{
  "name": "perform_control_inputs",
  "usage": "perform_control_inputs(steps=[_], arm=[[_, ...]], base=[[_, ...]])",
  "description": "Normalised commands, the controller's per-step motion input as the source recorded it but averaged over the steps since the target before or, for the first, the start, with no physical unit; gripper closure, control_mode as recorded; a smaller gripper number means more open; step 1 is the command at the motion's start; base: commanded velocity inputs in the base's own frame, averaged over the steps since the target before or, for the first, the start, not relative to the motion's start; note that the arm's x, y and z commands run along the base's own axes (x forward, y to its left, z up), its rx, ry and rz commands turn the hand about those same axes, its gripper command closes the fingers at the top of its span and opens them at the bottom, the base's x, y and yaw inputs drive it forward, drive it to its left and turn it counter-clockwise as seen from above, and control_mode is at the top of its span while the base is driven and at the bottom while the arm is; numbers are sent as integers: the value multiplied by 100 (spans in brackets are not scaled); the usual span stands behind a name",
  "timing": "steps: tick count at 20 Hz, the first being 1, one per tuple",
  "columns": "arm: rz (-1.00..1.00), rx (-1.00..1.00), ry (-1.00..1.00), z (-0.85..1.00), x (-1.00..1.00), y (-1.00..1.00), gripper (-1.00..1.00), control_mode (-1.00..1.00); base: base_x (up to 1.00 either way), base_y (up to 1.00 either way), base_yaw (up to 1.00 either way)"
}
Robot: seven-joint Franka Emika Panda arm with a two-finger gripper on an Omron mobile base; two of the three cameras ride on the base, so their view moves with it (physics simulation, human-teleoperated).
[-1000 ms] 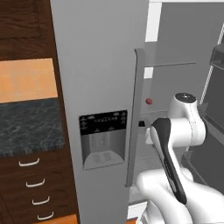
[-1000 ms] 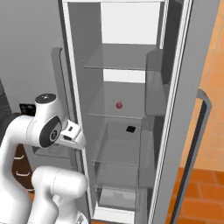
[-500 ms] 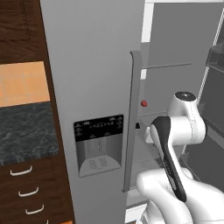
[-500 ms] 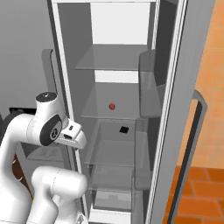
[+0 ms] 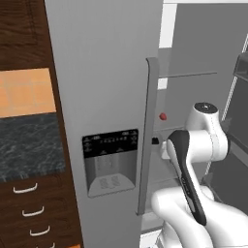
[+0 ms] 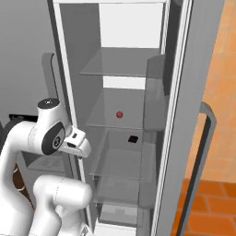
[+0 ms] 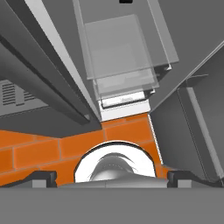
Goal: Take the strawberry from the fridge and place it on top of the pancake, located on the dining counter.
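The strawberry (image 6: pixel 119 114) is a tiny red fruit on a clear glass shelf in the open compartment of the fridge (image 6: pixel 73 64), about mid-height. From the left it peeks out past the shut fridge door (image 5: pixel 111 72), just right of that door's long handle (image 5: pixel 163 116). My arm stands folded in front of the opening, well short of the shelf and lower than the fruit. In the hand view my gripper (image 7: pixel 113 179) points down at the lower shelves and the floor. Its fingertips (image 7: pixel 41 178) stand wide apart with nothing between them. The pancake and the dining counter are out of view.
The open right fridge door (image 6: pixel 184 115) with its curved handle (image 6: pixel 205 152) flanks the compartment. A small black item (image 6: pixel 133 138) lies on the shelf below the fruit. Dark granite worktop (image 5: pixel 29 145) and wooden drawers (image 5: pixel 24 208) stand to the left. Orange tiled floor (image 7: pixel 43 148) lies below.
The whole picture has shifted slightly, so the base has moved a little before the fridge. The arm keeps the same folded pose and the gripper stays open.
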Motion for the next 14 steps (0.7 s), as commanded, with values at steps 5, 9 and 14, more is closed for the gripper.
perform_control_inputs(steps=[5,9,14], arm=[[0,0,0,0,0,0,-100,100],[0,0,0,0,0,0,-100,100],[0,0,0,0,0,0,-100,100]], base=[[7,-39,0],[3,-22,0],[5,-24,-2]])
